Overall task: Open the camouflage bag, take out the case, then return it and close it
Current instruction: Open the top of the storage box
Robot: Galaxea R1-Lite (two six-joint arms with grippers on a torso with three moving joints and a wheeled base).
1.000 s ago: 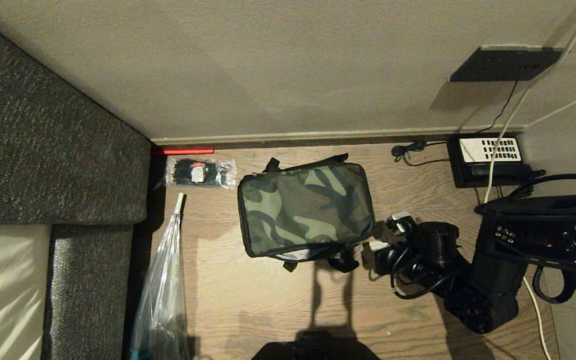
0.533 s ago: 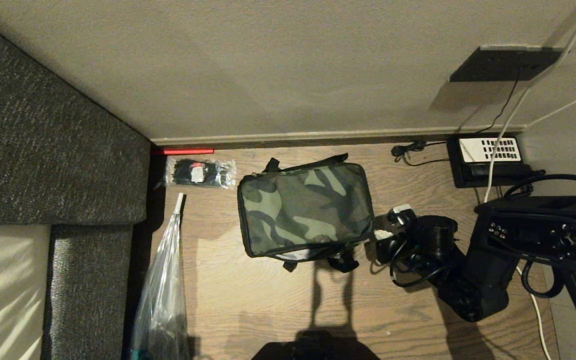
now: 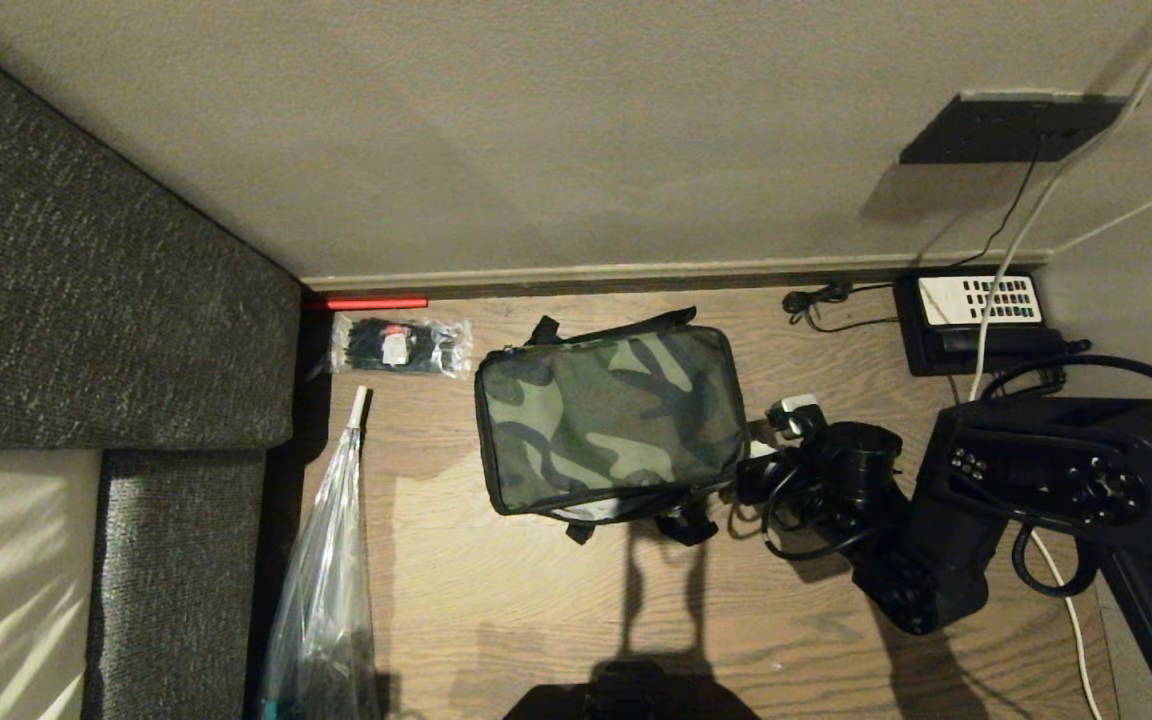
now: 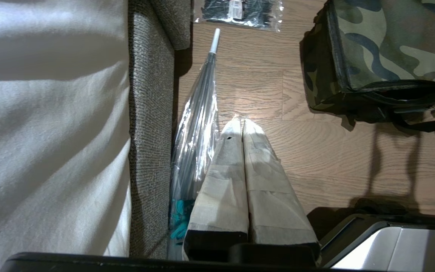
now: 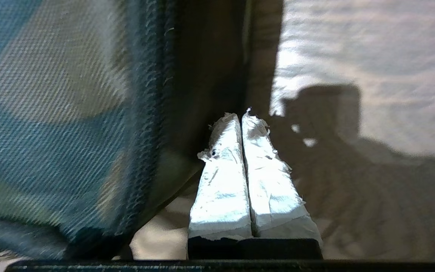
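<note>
Here, camouflage bag [image 3: 611, 420] at frame centre, flat on the wood floor [image 3: 536, 600], lid still down, near edge slightly agape — case not visible. Soft fabric shell, likely to sag and slide if pushed; probably light, stiffened by whatever lies inside. Best hold judged at the zipper pull or black trim along the seam, not the yielding panel. Right gripper [image 5: 242, 115] at the bag's right end, fingers pressed together, grasping nothing. Left gripper [image 4: 240, 122] lower left, likewise clenched empty, beside a clear plastic-wrapped umbrella [image 4: 198, 109] — parked.
</note>
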